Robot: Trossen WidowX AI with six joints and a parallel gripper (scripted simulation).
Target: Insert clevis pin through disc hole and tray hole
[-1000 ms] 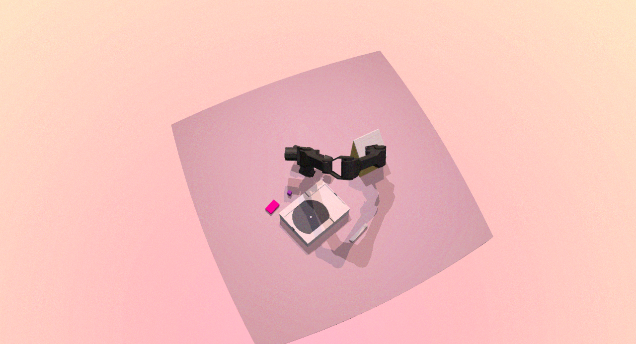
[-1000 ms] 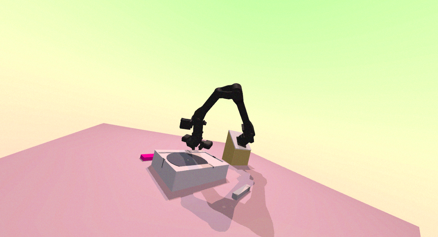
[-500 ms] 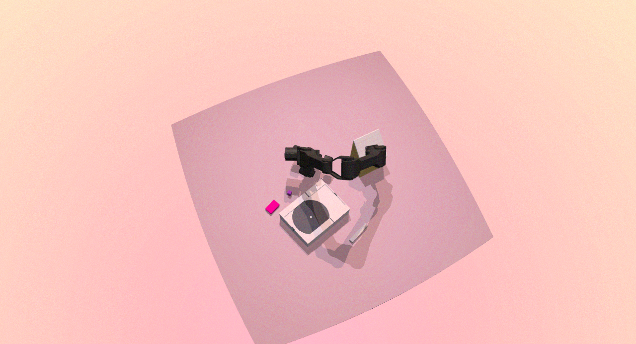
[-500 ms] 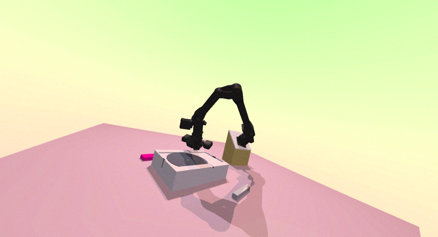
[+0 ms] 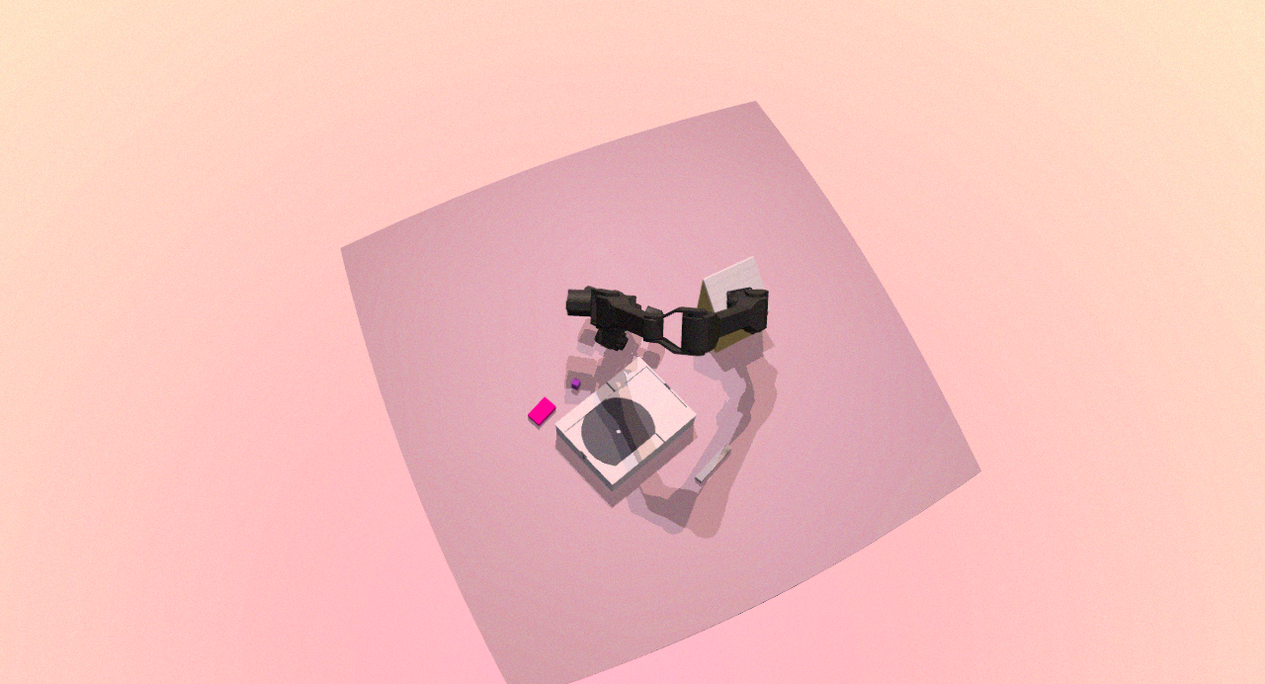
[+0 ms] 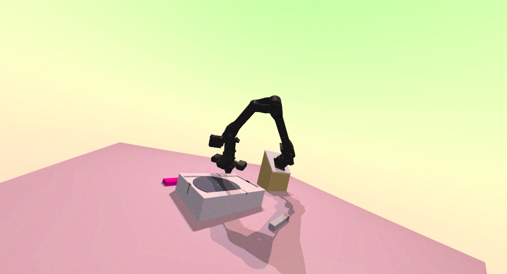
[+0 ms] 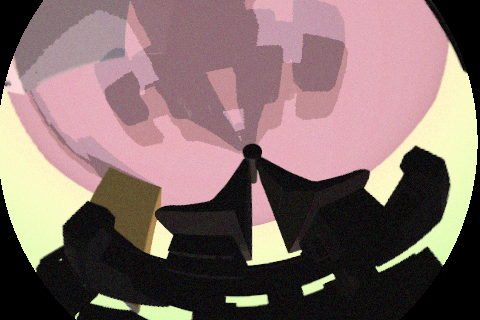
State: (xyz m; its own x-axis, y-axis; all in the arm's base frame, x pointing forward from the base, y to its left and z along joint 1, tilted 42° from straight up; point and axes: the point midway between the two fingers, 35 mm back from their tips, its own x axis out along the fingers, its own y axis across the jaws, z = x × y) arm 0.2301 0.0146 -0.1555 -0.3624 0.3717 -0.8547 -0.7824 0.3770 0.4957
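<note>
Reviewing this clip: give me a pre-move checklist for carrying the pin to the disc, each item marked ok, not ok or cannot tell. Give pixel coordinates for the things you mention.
1. Gripper (image 5: pixel 631 351) (image 6: pixel 228 171) (image 7: pixel 252 162) shut on the pin (image 7: pixel 252 151): ok.
2. Disc (image 5: pixel 601 441) (image 6: pixel 205 185) lying inside the tray (image 5: pixel 676 416) (image 6: pixel 230 204): ok.
3. Disc's hole lined up with the tray's hole: cannot tell; the spot at the disc's middle is too small to read.
4. Pin over the disc's hole: not ok; the gripper is off to one side of the disc.
5. Pink block (image 5: pixel 541 411) (image 6: pixel 170 181) off the tray: ok, it lies beside it.
</note>
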